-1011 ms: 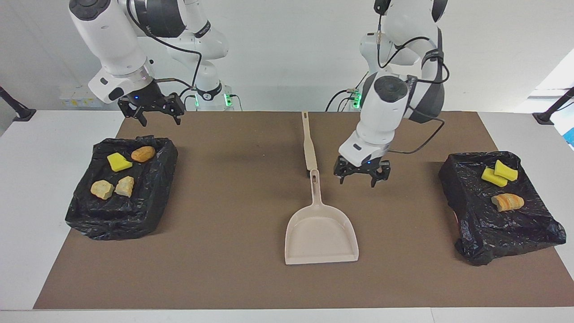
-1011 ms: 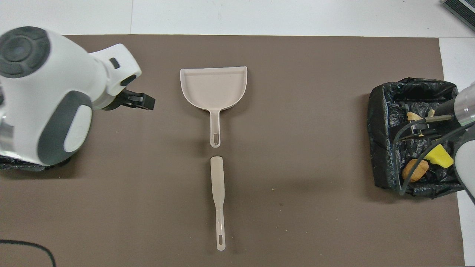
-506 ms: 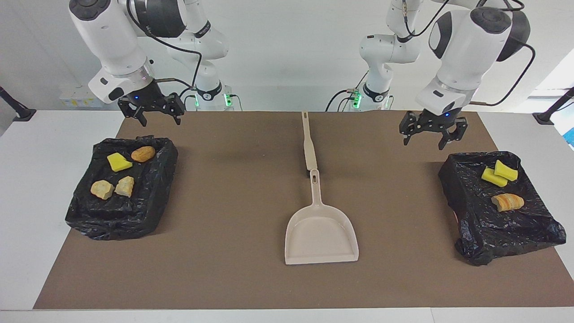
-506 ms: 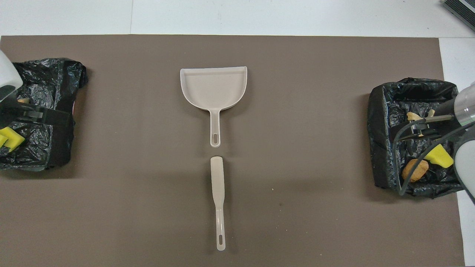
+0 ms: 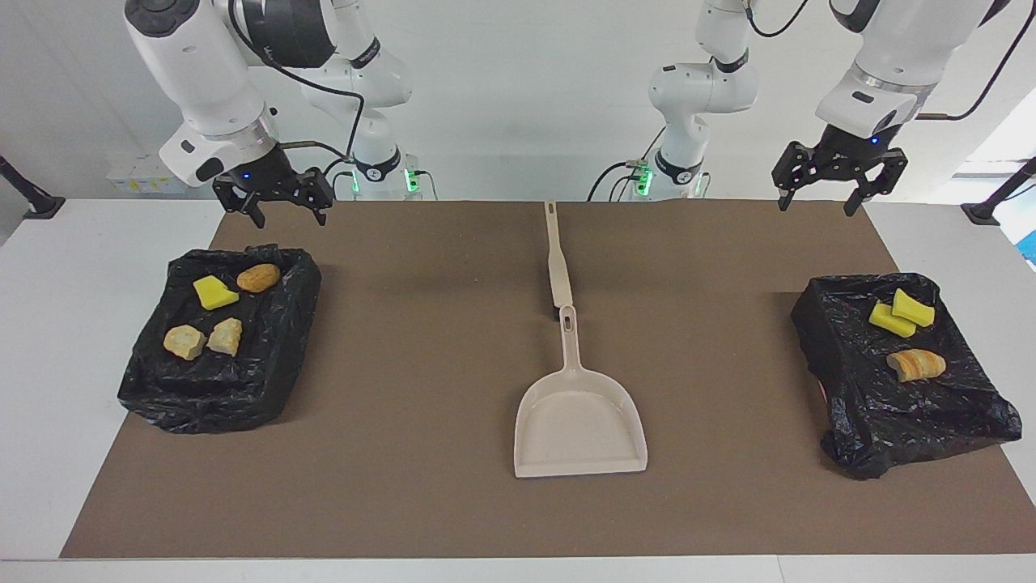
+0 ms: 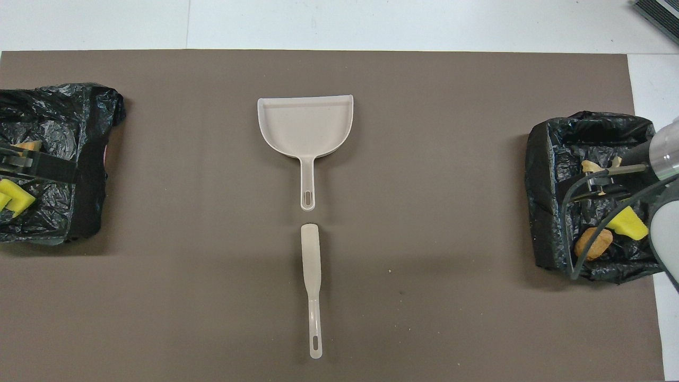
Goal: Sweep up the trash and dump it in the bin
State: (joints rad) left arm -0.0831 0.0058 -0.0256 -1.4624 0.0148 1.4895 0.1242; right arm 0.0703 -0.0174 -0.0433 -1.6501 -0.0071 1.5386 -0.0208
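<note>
The trash lies in two black-lined bins. In the bin (image 5: 202, 397) at the right arm's end are a yellow sponge (image 5: 214, 292), a brown bread roll and two bread chunks (image 5: 184, 342). The bin (image 5: 890, 445) at the left arm's end holds two yellow sponges (image 5: 900, 314) and a croissant (image 5: 915, 364). My right gripper (image 5: 290, 217) hangs open and empty over its bin's robot-side rim. High over the other bin (image 6: 79, 212) my left gripper (image 5: 817, 206) is open and empty too.
A beige dustpan (image 5: 579, 421) lies mid-mat, its handle pointing toward the robots. The beige brush (image 5: 557, 259) lies in line with it, nearer to the robots, almost touching the handle's tip. Both show in the overhead view: dustpan (image 6: 305, 124), brush (image 6: 311, 276).
The left gripper has risen from beside the dustpan's handle and swung to above the bin at its own end of the table. The right arm has stayed still.
</note>
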